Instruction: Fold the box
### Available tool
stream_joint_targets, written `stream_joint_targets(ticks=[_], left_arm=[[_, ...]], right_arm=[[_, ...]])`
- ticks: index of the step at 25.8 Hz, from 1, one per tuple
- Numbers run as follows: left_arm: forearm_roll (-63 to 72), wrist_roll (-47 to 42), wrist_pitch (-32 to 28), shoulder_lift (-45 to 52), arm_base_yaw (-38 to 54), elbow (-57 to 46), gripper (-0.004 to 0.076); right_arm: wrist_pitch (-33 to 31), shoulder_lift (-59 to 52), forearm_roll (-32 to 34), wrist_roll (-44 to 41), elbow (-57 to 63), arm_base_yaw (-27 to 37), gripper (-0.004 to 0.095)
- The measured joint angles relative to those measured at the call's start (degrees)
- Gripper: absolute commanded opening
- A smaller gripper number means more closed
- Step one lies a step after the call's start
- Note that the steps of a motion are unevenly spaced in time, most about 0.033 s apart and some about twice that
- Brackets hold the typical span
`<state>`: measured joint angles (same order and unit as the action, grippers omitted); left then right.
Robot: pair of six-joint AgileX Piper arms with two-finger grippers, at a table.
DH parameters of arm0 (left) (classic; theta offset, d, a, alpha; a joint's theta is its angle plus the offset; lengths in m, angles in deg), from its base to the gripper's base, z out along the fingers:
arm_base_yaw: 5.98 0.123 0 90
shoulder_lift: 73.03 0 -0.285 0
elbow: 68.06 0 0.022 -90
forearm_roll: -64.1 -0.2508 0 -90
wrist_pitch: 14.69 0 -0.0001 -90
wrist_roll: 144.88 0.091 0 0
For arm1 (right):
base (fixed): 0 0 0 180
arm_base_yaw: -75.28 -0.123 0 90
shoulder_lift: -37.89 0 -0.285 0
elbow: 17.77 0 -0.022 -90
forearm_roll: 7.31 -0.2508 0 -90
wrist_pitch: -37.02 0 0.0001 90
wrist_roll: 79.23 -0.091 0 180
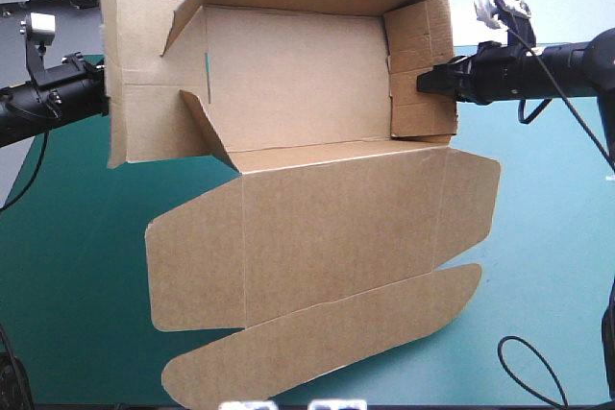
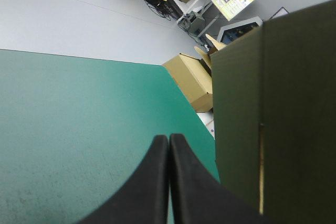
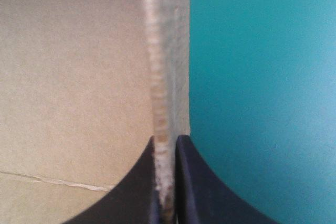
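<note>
**Box half-formed, held up over the table, with only one real grip.**
Your right gripper (image 3: pixel 166 141) pinches the edge of the box's (image 1: pixel 298 64) end wall (image 1: pixel 423 36). Your left gripper (image 2: pixel 169 137) is closed on nothing, the board just beside it. Risk: the hanging lid (image 1: pixel 336 237) drags, the box pivots or slips from that single pinch onto the table (image 1: pixel 548 237), and the raised walls spring flat.

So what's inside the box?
Nothing shows inside the box, just its bare brown floor. The right hand pinches the end wall. A slanted flap hides the near-left corner, so anything tucked there cannot be seen.
</note>
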<state>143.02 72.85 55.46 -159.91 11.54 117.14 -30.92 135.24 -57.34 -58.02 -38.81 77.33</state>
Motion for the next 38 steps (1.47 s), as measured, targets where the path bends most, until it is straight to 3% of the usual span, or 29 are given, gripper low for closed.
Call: stream_joint_targets(ticks=[24,35,38], left_arm=[[-0.84,-2.99,0.45,3.9,0.0,0.0,-0.0009],[-7.25,-4.63,0.5,3.96,0.0,0.0,-0.0006],[-7.52,-4.88,0.44,3.96,-0.3,0.0,0.009]], right_arm=[[10.32,6.75,0.67,0.82,0.0,-7.28,-0.0017],[16.55,8.76,0.67,1.92,0.0,-12.59,-0.0017],[17.37,8.94,0.67,1.92,0.0,-12.83,-0.0017]])
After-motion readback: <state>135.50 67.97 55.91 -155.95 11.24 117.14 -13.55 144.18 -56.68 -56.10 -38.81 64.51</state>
